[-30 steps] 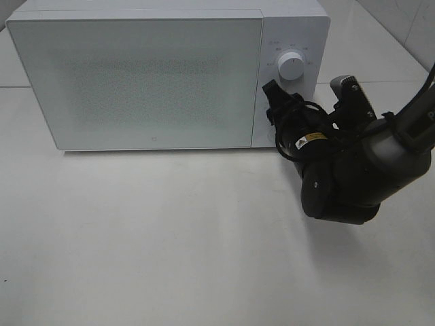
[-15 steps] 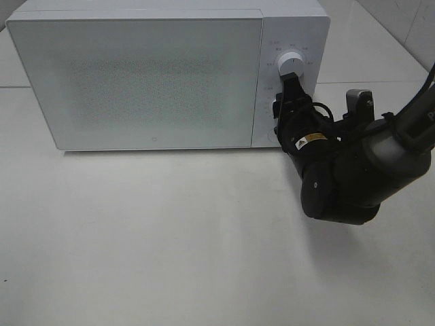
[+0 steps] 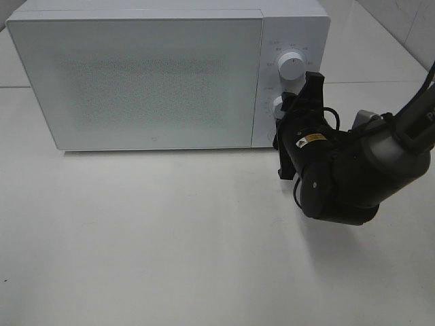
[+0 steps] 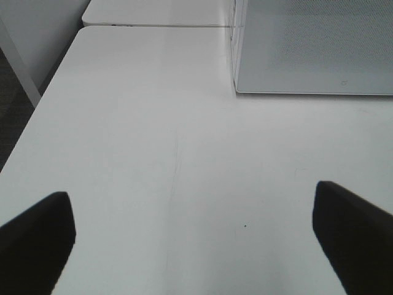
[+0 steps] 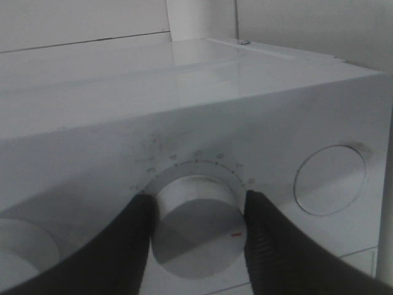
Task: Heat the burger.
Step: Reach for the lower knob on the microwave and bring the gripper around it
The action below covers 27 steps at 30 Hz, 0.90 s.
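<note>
As the right gripper [image 5: 198, 209] is clamping the microwave's [image 3: 136, 75] lower knob [image 5: 193, 228], it should be twisting about the knob's axis, without slipping.

Far edge of white counter [image 3: 170, 238]: boxy white microwave oven [image 3: 136, 75] taking up most of width, frosted door sitting closed, barring way inside. Right edge: bulky black right arm [image 3: 346, 176] crowding room before control panel. right gripper [image 3: 291, 112] straddling lower white round dial [image 5: 195, 227], fingers pressing both sides. Upper white round dial [image 3: 291, 66] standing reachable. Near edge and left half lying free; left gripper [image 4: 196, 236] hanging spread above bare surface.
</note>
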Tool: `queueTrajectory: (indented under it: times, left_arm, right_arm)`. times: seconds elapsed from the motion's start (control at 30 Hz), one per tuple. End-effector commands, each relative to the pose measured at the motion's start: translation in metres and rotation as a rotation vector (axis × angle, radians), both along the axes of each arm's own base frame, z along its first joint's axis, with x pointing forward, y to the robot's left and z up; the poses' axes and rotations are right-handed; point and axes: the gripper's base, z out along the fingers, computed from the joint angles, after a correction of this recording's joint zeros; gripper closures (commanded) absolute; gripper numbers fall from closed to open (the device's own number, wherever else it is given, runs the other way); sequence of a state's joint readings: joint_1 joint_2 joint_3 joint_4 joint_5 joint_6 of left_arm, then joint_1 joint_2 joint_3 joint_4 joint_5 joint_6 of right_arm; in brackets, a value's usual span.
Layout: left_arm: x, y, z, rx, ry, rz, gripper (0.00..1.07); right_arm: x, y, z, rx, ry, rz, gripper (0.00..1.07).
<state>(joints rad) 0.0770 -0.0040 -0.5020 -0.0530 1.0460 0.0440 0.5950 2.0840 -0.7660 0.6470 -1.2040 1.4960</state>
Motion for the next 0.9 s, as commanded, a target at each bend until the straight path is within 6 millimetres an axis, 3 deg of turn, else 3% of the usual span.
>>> queueTrajectory:
  times: [0.03, 0.6, 0.9]
  left_arm:
    - [-0.0033, -0.0004, -0.0007, -0.001, -0.029, -0.007, 0.06]
    - [-0.0033, -0.0004, -0.0007, -0.001, -0.029, -0.007, 0.06]
    - [-0.0033, -0.0004, -0.0007, -0.001, -0.029, -0.007, 0.06]
  right_arm:
    - [0.0055, -0.0037, 0.0169, 0.072, -0.163, -0.056, 1.07]
    - [0.0055, -0.0026, 0.0161, 0.072, -0.154, -0.044, 1.06]
    - [0.0053, -0.001, 0.0147, 0.047, -0.139, -0.023, 0.93]
